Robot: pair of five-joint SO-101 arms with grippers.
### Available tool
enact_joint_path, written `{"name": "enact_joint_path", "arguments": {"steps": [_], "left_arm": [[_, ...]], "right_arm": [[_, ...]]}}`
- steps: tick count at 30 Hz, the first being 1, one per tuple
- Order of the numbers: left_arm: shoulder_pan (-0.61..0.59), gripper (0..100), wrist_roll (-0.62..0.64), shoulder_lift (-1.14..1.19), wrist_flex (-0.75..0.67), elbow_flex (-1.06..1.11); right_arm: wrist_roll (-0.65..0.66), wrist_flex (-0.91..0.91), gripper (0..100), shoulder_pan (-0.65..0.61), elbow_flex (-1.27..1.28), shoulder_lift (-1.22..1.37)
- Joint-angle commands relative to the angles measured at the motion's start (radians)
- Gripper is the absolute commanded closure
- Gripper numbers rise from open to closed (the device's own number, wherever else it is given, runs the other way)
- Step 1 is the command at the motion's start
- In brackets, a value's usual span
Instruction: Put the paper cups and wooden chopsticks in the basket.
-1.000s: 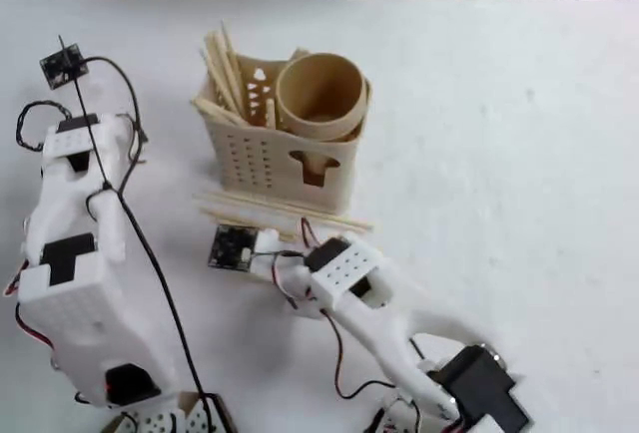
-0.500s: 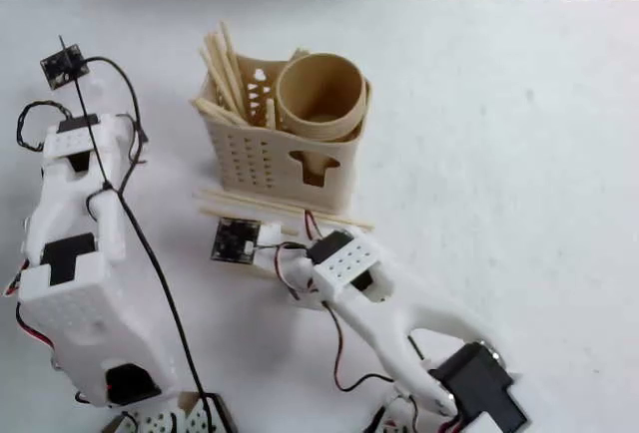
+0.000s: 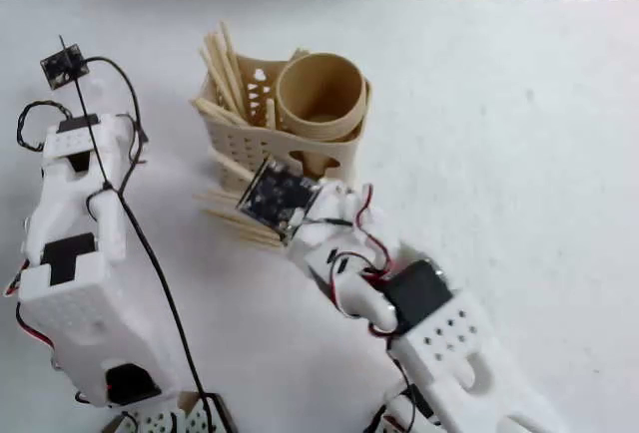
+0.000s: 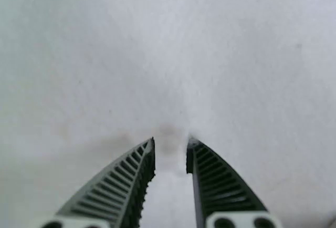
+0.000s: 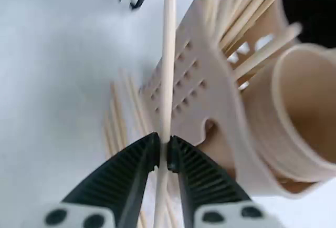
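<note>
The right gripper (image 5: 163,146) is clamping a single wooden chopstick (image 5: 169,54) at the near side of the basket (image 5: 202,75), while loose chopsticks (image 3: 225,216) are lying on the table (image 3: 499,104) along the basket's near wall. The paper cups (image 3: 321,94) are sitting nested in the basket's right half, with a chopstick bundle (image 3: 225,69) standing in its left half. The left gripper (image 4: 170,146) is hanging over bare table, its tips narrowly parted and holding nothing.
</note>
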Motion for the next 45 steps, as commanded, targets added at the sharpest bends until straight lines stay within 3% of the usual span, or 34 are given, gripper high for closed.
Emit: {"name": "enact_joint_path", "arguments": {"steps": [1, 6, 11, 16, 21, 27, 32, 38, 45], "left_arm": [[-0.007, 88, 0.002, -0.008, -0.017, -0.044], [-0.007, 88, 0.002, -0.008, -0.017, -0.041], [-0.007, 88, 0.002, -0.008, -0.017, -0.041], [-0.005, 88, 0.002, -0.008, -0.017, -0.043], [-0.002, 88, 0.002, -0.007, -0.017, -0.046], [-0.002, 88, 0.002, -0.007, -0.017, -0.044], [-0.002, 88, 0.002, -0.007, -0.017, -0.043], [-0.002, 88, 0.002, -0.007, -0.017, -0.041], [-0.005, 88, 0.002, -0.007, -0.017, -0.041]], "right_arm": [[-0.078, -0.07, 98.3, 0.001, -0.249, -0.001], [-0.184, -0.335, 98.3, 0.001, -0.476, 0.193], [-0.183, -0.596, 98.3, 0.004, -0.641, 0.453], [-0.19, -0.61, 97.2, 0.002, -0.747, 0.651], [-0.19, -0.615, 90.0, 0.004, -0.749, 0.702], [-0.19, -0.595, 93.2, 0.004, -0.746, 0.702], [-0.19, -0.43, 93.7, 0.002, -0.75, 0.676], [-0.19, 0.073, 93.3, 0.007, -0.747, 0.535], [-0.146, 0.498, 93.1, -0.042, -0.72, 0.337]]}}
